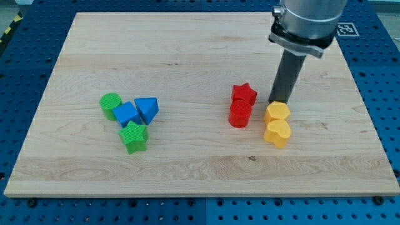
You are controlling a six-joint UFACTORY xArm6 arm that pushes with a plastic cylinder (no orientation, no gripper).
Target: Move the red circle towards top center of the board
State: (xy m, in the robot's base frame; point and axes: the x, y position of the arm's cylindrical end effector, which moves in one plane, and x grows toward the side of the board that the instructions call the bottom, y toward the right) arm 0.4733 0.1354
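Note:
The red circle (239, 114) stands right of the board's middle, touching the red star (244, 94) just above it. My tip (280, 100) is down at the top edge of the yellow hexagon (276, 112), to the right of the red circle with a small gap between them. A yellow heart-like block (278, 132) sits just below the hexagon, touching it.
At the view's left a cluster: green circle (110, 105), blue cube (127, 114), blue triangle (147, 109), green star (134, 136). The wooden board (187, 44) lies on a blue perforated table. The arm's grey body hangs over the board's top right.

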